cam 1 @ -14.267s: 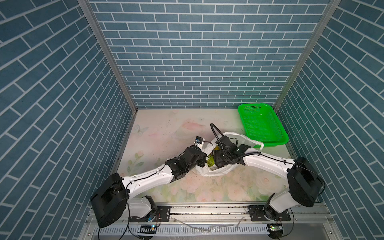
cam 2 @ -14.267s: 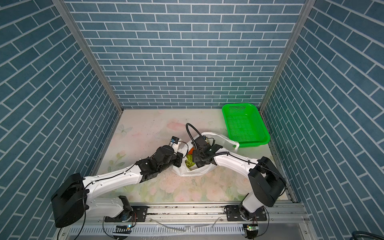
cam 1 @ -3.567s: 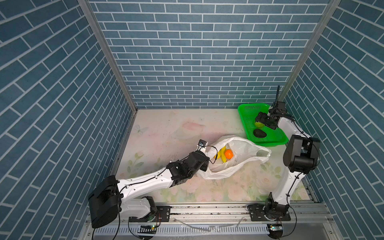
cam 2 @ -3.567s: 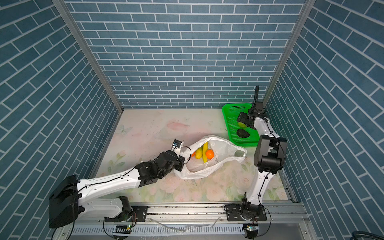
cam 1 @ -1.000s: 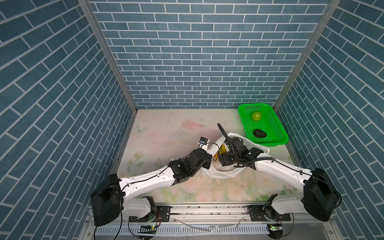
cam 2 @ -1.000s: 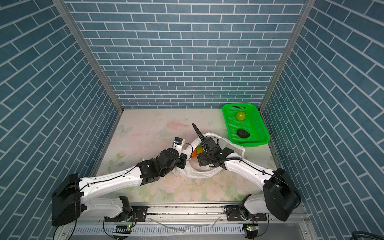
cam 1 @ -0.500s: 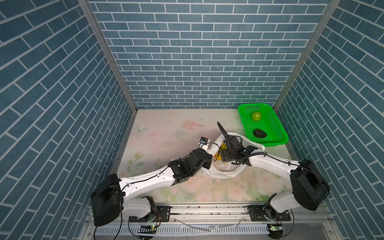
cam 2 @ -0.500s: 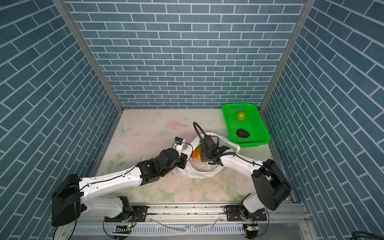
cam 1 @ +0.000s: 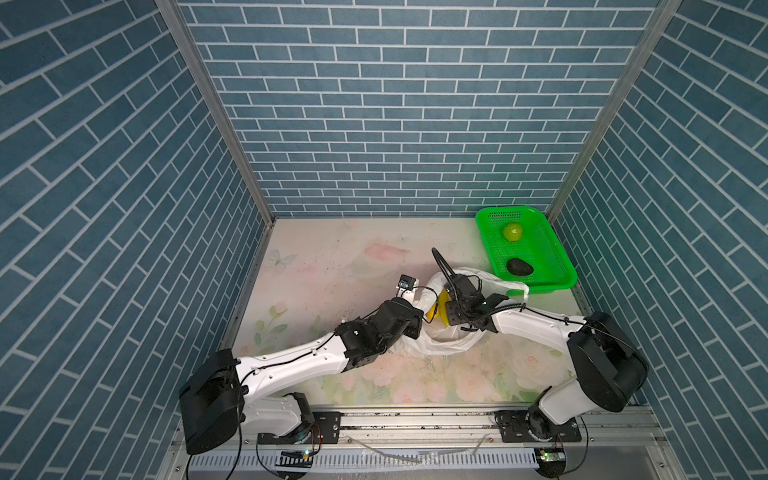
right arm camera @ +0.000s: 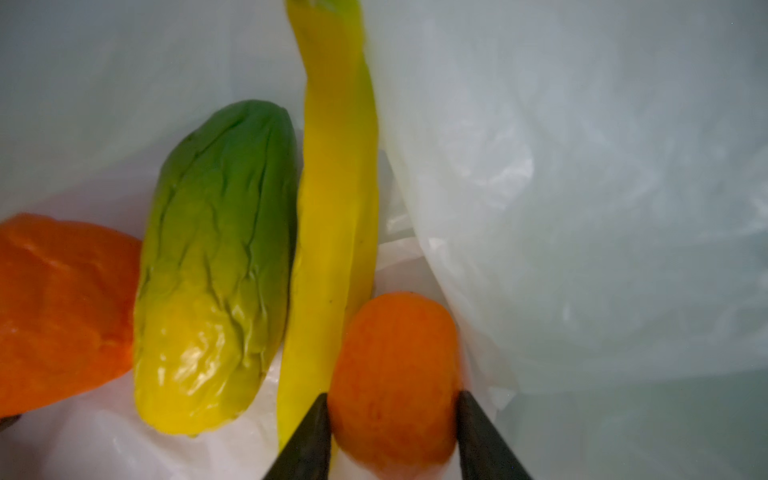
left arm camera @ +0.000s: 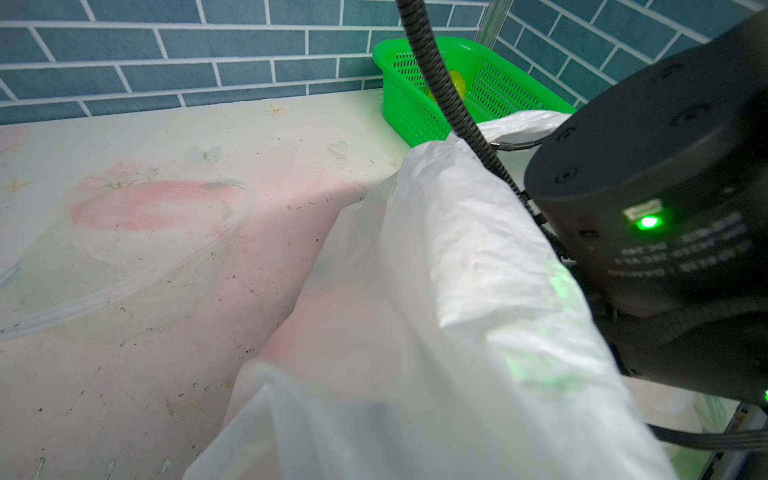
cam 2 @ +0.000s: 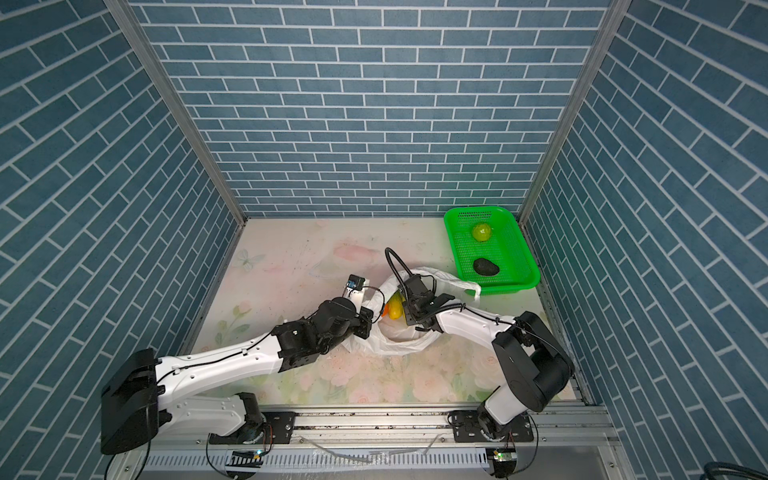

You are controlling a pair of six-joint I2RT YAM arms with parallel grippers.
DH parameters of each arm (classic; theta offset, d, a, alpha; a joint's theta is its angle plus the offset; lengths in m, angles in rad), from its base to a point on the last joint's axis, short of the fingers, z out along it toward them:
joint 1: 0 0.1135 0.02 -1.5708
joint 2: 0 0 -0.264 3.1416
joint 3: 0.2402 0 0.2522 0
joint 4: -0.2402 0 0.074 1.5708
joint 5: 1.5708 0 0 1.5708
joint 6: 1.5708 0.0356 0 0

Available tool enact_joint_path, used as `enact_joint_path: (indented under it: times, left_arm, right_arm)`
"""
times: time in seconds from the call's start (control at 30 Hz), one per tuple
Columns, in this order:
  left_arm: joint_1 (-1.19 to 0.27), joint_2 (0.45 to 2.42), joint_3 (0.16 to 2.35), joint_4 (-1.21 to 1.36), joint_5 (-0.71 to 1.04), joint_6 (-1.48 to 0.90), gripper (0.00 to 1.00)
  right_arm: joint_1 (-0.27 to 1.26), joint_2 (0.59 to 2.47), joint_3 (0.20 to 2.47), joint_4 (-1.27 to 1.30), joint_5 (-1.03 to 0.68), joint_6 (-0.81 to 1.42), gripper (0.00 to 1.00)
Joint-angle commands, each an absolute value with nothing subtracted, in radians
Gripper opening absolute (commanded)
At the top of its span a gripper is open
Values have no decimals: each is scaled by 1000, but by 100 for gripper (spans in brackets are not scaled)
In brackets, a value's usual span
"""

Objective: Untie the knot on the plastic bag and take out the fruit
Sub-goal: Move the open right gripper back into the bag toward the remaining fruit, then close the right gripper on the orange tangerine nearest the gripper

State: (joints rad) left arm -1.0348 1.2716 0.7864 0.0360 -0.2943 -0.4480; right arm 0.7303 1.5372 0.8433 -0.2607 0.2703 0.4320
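**Surrounds:** green basket at far-right corner of tabletop, holding green apple + avocado, apart. Bag handle end lies just beside basket.

**In the way:** plastic bag film walls in R arm's wrist. L pincer clenched on bag rim, tips hid by film.

**Fruit, in bag:** large orange, mango, banana, small orange, side by side.

**R pincer**: inside bag mouth, fingers pressed on both flanks of small orange. Banana touches one finger.

White arm links with black joints and cables.
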Motion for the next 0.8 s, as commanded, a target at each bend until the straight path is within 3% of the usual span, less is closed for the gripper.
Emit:
enact_joint_path:
  times: [0.0, 0.57, 0.77]
  left_arm:
    - [-1041, 1257, 778, 60, -302, -435, 0]
    - [-1041, 1283, 796, 59, -322, -436, 0]
    - [-1041, 1289, 807, 37, -342, -436, 0]
  right_arm:
    - [729, 1489, 815, -289, 277, 446, 44]
    - [752, 1275, 839, -420, -41, 440, 42]
    - [767, 1178, 892, -554, -81, 436, 41]
